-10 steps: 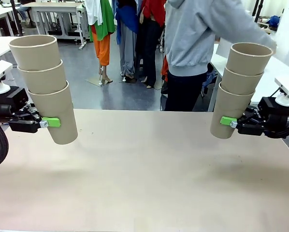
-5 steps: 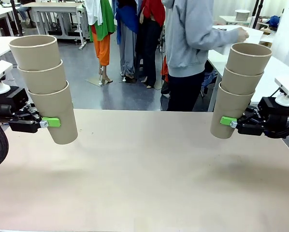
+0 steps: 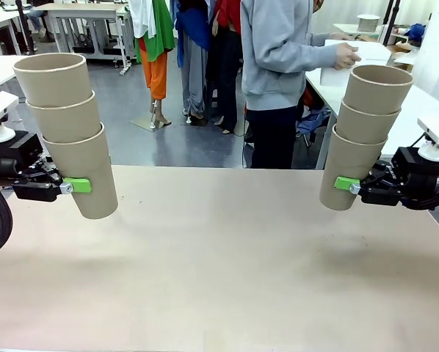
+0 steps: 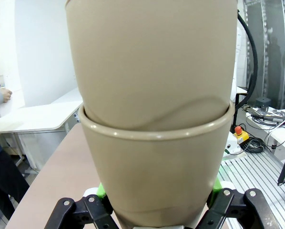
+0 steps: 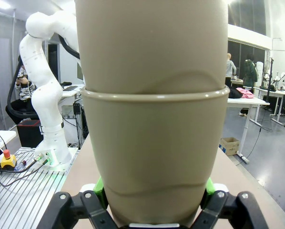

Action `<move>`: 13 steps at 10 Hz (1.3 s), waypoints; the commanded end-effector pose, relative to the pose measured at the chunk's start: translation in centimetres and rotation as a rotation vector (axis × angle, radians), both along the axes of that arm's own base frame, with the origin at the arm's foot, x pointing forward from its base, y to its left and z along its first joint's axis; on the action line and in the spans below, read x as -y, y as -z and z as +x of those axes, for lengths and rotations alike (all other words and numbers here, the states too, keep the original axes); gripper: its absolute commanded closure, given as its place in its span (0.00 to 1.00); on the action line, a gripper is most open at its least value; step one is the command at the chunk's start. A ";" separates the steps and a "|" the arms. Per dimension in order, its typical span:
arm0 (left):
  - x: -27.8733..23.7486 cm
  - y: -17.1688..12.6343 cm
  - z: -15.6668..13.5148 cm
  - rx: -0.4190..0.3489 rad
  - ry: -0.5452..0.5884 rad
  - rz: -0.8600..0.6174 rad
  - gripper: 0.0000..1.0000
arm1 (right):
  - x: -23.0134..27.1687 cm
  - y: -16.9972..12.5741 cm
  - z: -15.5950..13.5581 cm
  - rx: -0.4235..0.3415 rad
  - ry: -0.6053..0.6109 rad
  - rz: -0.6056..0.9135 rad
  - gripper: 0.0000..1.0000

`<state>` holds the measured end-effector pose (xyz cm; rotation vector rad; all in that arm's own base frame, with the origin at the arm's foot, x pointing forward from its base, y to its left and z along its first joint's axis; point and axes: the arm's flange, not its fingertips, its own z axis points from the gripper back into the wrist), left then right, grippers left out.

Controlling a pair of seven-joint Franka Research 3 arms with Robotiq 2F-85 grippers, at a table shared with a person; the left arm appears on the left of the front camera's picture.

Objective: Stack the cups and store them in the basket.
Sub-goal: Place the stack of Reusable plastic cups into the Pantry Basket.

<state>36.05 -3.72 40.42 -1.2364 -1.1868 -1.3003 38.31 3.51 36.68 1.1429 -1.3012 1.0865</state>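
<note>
"The cups [image 3: 69,132], where are they at this moment?"

"All six hang in the air over the table [image 3: 219,279], as two nested towers of three. Nearest to us is the table top, a flat and matte beige sheet."

"Who holds the towers?"

"The left gripper [image 3: 84,185] is clamped on the lowest cup of the left stack [image 3: 62,95]. The right gripper [image 3: 340,183] is clamped on the lowest cup of the right stack [image 3: 370,110]. Each one pinches its cup low on the wall, with one finger on each side. The green pads [image 4: 101,191] lie flat against the tan surface."

"Do the stacks stand straight?"

"Not fully. Each top leans outward, toward its own arm, and both bottoms are clear of the table."

"And the material?"

"It looks like plastic: tan-brown and smooth, with no handle and no print. The cups are tall and tapered, narrower at the bottom. Each has a thin rounded rim where the next cup sits in. In the wrist views a faint wavy line crosses the inner cup just above that rim."

"What is farther away?"

"Past the far edge a person [image 3: 278,73] in a soft grey sweatshirt stands turned to the side. One hand [image 3: 344,57] is on a white boxy thing [image 3: 366,55] at a white side table [image 3: 407,121]. I cannot tell if that is the basket."
</note>
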 end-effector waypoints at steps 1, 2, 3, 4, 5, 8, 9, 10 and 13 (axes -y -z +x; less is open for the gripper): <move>-0.2 -0.5 -0.2 0.000 -0.003 -0.009 0.15 | 0.0 -0.4 0.0 0.011 0.001 0.001 0.17; -0.2 -0.5 -0.2 0.000 -0.003 -0.009 0.15 | 0.0 -0.4 0.0 0.011 0.001 0.001 0.17; -0.2 -0.5 -0.2 0.000 -0.003 -0.009 0.15 | 0.0 -0.4 0.0 0.011 0.001 0.001 0.17; -0.2 -0.5 -0.2 0.000 -0.003 -0.009 0.15 | 0.0 -0.4 0.0 0.011 0.001 0.001 0.17; -0.2 -0.5 -0.2 0.000 -0.003 -0.009 0.15 | 0.0 -0.4 0.0 0.011 0.001 0.001 0.17; -0.2 -0.5 -0.2 0.000 -0.003 -0.009 0.15 | 0.0 -0.4 0.0 0.011 0.001 0.001 0.17; -0.2 -0.5 -0.2 0.000 -0.003 -0.009 0.15 | 0.0 -0.4 0.0 0.011 0.001 0.001 0.17; -0.2 -0.5 -0.2 0.000 -0.003 -0.009 0.15 | 0.0 -0.4 0.0 0.011 0.001 0.001 0.17; -0.2 -0.5 -0.2 0.000 -0.003 -0.009 0.15 | 0.0 -0.4 0.0 0.011 0.001 0.001 0.17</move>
